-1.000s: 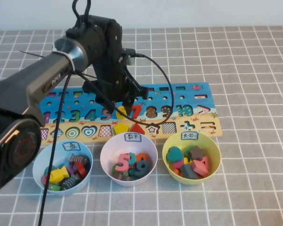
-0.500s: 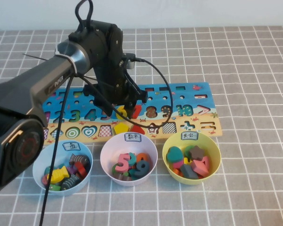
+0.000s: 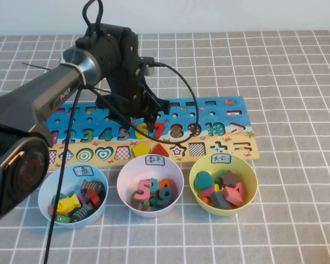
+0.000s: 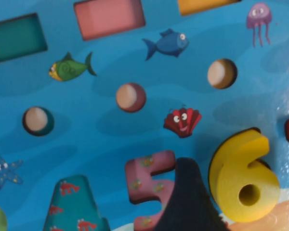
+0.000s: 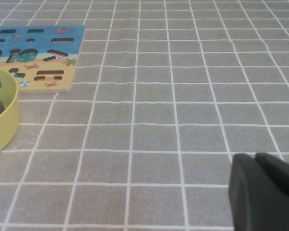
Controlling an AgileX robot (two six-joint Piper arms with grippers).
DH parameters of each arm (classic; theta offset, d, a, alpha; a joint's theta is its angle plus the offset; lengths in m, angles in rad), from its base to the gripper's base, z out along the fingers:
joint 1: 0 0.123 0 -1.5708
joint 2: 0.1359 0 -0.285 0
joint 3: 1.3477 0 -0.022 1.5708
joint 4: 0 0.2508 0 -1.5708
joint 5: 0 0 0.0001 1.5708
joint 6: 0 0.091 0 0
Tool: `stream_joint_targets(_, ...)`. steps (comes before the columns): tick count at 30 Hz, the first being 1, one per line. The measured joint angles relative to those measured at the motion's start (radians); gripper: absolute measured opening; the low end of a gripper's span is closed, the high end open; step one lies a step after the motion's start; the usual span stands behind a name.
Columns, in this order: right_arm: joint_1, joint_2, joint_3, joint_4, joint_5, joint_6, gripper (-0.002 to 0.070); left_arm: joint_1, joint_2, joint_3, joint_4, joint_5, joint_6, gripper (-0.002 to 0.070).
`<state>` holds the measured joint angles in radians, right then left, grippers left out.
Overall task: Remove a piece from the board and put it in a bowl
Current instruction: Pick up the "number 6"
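Observation:
The yellow "6" piece (image 3: 143, 131) is in the number row of the blue and sandy board (image 3: 220, 110), between the pink 5 and the red 7. My left gripper (image 3: 143, 122) is down on it. In the left wrist view one dark finger (image 4: 183, 197) presses the side of the piece (image 4: 245, 183), which sits tilted partly out of its recess; the other finger is out of frame. The whitish-pink bowl (image 3: 121, 179), with several numerals inside, stands just in front of the board. My right gripper (image 5: 257, 163) is shut and empty over bare tablecloth, out of the high view.
A light blue bowl (image 3: 44, 192) with pieces stands at the front left and a yellow-green bowl (image 3: 252, 181) at the front right. A yellow pentagon (image 3: 141, 148) and a red triangle (image 3: 160, 149) sit on the board's lower band. My cable (image 3: 193, 104) loops over the board.
My left gripper came down onto the yellow 6 and its fingers drew closer together. The arm shifted slightly left. The 6 stays at its place on the board.

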<state>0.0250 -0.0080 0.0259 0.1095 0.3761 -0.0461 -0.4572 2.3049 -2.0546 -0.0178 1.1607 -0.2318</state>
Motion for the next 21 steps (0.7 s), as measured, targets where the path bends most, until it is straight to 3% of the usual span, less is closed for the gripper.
stream_joint_targets(16,0.0,0.0,0.0,0.0,0.0,0.0,-0.0017,0.0,0.025,-0.008,0.0,0.007,0.003,0.0412)
stream_joint_targets(21,0.0,0.0,0.0,0.0,0.0,0.0,-0.0017,0.0,0.025,-0.008,0.007,0.008,0.003,0.0353)
